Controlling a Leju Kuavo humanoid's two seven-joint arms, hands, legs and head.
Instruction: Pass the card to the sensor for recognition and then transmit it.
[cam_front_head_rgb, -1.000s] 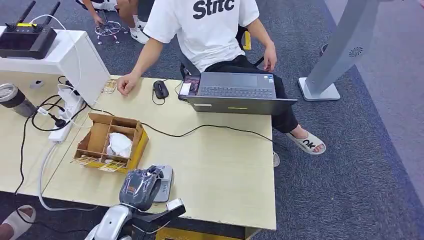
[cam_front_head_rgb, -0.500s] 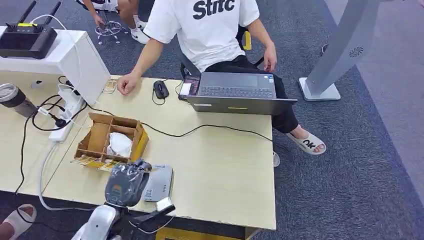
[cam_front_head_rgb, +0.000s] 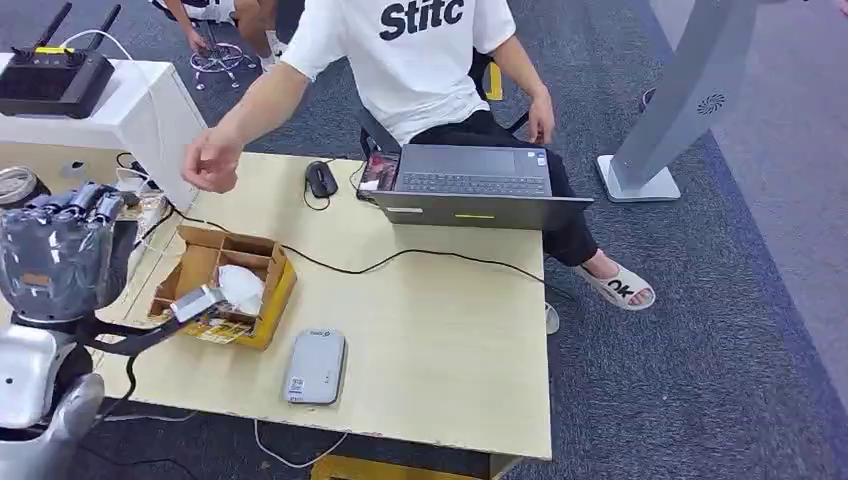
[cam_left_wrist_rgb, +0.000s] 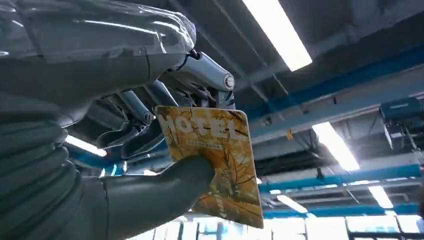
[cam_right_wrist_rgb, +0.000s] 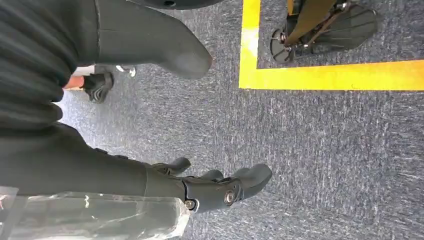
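My left hand (cam_front_head_rgb: 62, 252) is raised above the table's left end, wrapped in clear plastic. In the left wrist view this hand (cam_left_wrist_rgb: 125, 150) pinches a yellow card (cam_left_wrist_rgb: 216, 161) printed "HOTEL" between thumb and fingers, seen against the ceiling lights. The grey flat sensor (cam_front_head_rgb: 315, 366) lies on the wooden table (cam_front_head_rgb: 440, 340) near its front edge, well to the right of that hand. A seated person in a white shirt holds a hand (cam_front_head_rgb: 210, 164) in the air over the table's far left corner. My right hand (cam_right_wrist_rgb: 165, 182) hangs over the carpet with fingers apart and nothing in it.
A cardboard box (cam_front_head_rgb: 222, 285) with white packing sits between my left hand and the sensor. A laptop (cam_front_head_rgb: 470, 185), a mouse (cam_front_head_rgb: 320, 178) and a black cable (cam_front_head_rgb: 400, 258) lie across the far side. Power strips and cords crowd the left edge.
My left hand has lifted from over the sensor and swung up and to the left with the card. The person's hand has risen off the table.
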